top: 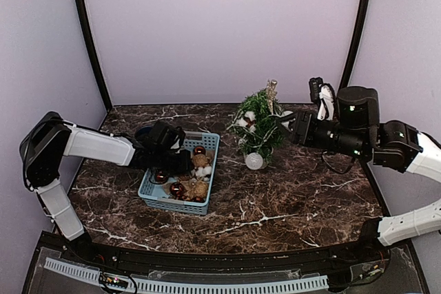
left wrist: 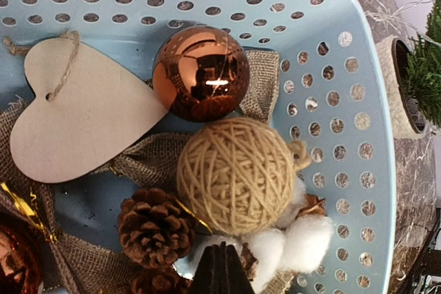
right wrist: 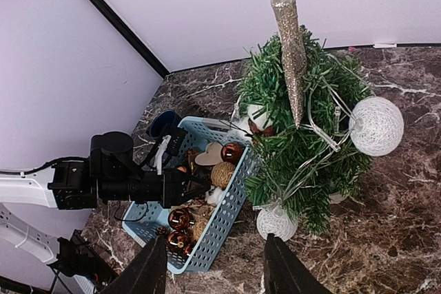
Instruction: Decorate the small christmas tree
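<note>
Left fingers (left wrist: 220, 275): together, the tips meeting in one dark wedge, down inside the blue basket (left wrist: 344, 108). Cannot tell whether anything is nipped between the tips.
- Straight ahead of the tips: a twine ball (left wrist: 236, 173). Beyond it is a shiny copper bauble (left wrist: 201, 74), and the two touch.
- Ahead and left of the tips: a pine cone (left wrist: 153, 228), near.
- Farther off on that side: a flat wooden heart (left wrist: 76, 111) with a string loop, lying partly over burlap (left wrist: 148, 163).
- Just right of the tips: white cotton bolls (left wrist: 293, 239), against the twine ball.
- Ahead and far right: the tree's pot (left wrist: 406, 87), just outside the basket wall.

Right fingers (right wrist: 148, 270): apart, with marble worktop (right wrist: 386, 239) showing in the gap.
- The small christmas tree (right wrist: 296, 122) stands upright on the worktop, close ahead of them. Cannot tell whether the tips touch it.
- On the tree: a gold glitter icicle (right wrist: 291, 46) at the top, and a white string ball (right wrist: 375, 125) on the side to the right of these fingers.
- A second white ball (right wrist: 275, 222) sits low, just ahead of the right-hand finger.
- The basket lies ahead and left of these fingers, just beside the tree.

Top view: the tree stands between the two sets of fingers, nearer the right ones.
</note>
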Available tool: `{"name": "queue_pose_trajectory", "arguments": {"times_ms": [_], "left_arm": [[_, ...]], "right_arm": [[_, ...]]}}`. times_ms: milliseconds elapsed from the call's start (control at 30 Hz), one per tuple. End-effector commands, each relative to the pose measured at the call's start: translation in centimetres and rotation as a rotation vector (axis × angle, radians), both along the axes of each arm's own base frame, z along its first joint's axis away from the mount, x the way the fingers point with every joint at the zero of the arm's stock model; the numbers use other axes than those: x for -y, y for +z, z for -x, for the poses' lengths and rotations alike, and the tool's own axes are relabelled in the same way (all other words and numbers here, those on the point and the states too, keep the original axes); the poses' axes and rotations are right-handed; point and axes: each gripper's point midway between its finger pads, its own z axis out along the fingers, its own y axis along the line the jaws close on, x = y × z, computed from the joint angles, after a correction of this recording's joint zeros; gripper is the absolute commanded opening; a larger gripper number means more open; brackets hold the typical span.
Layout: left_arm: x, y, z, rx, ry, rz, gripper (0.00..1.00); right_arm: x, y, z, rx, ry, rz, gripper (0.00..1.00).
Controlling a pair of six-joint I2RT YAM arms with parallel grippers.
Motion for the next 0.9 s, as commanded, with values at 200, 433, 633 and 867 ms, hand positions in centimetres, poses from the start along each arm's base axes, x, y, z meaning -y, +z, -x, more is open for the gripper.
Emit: {"name": "queue_pose_trajectory", "arguments": {"times_ms": [200, 433, 633, 867], "left_arm": [[-2.0, 5.4, 1.2, 0.148, 0.010, 0.041, 0.00], [-3.0, 7.6, 2.8, 0.182, -0.019, 0.064, 0.00], [-2.5, 10.4, 5.0, 0.219, -0.123, 0.131, 0.00], [-2.2, 12.9, 7.1, 0.214, -0.190, 0.200, 0.00]], "right_arm": [[1.2, 1.8, -0.1, 0.051, -0.023, -0.017, 0.50], [-1.5, 3.1, 0.7, 0.093, 0.123, 0.004, 0.50], [-6.3, 1.6, 1.5, 0.068, 0.269, 0.097, 0.53], [-11.4, -1.4, 0.9, 0.015, 0.297, 0.174, 0.54]]}}
